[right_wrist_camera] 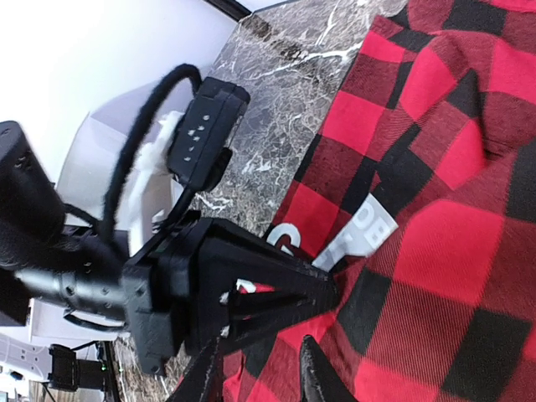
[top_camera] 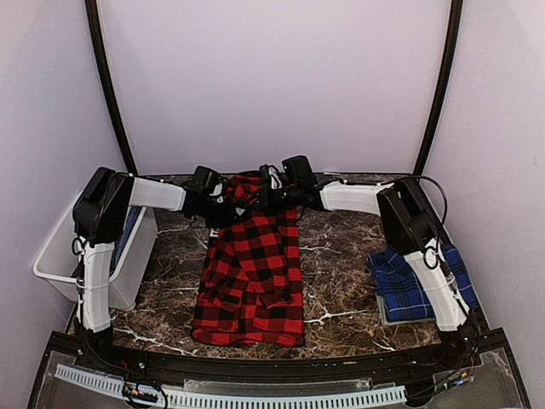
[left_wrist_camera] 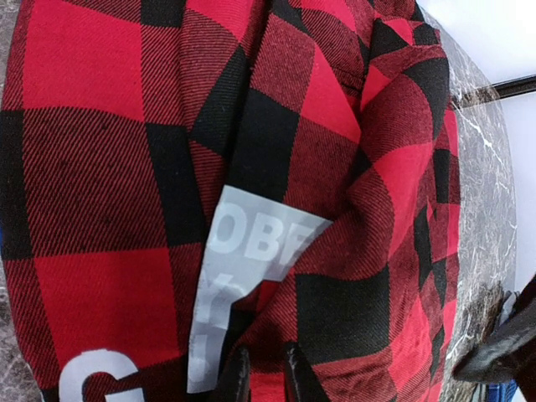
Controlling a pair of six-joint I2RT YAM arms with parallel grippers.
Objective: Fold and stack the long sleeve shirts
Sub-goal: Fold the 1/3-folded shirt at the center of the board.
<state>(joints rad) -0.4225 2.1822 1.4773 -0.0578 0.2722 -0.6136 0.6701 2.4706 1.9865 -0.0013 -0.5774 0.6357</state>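
Watching the top view, I have both arms stretched to the far middle of the counter [top_camera: 341, 256], where the two tools meet at the far end of the red shirt [top_camera: 251, 281]. The shirt lies as a long strip running from the tools toward the arm bases. It is flat on the counter for most of its length and gathered into a raised bunch between the tools.

The left tool [left_wrist_camera: 264, 373] is narrow. On its wrist camera the two fingertips [left_wrist_camera: 236, 373] sit close together with red-and-black cloth pinched in the slim gap. The right wrist camera shows the same fingers converging on the cloth. Just ahead of the left tool, a grey label [left_wrist_camera: 251, 251] with white letters sits on the shirt, partly tucked under a fold.

The right tool [right_wrist_camera: 261, 356] is just beside the left one, almost nose to nose with it. Its fingers stand somewhat apart with red cloth showing between them, but I cannot tell whether they grip it.

The blue shirt [top_camera: 393, 285] lies in a compact pile well to the right of both tools, at the near right of the counter, partly under the right arm. A white bin [top_camera: 55, 260] stands at the counter's left edge, beside the left arm.
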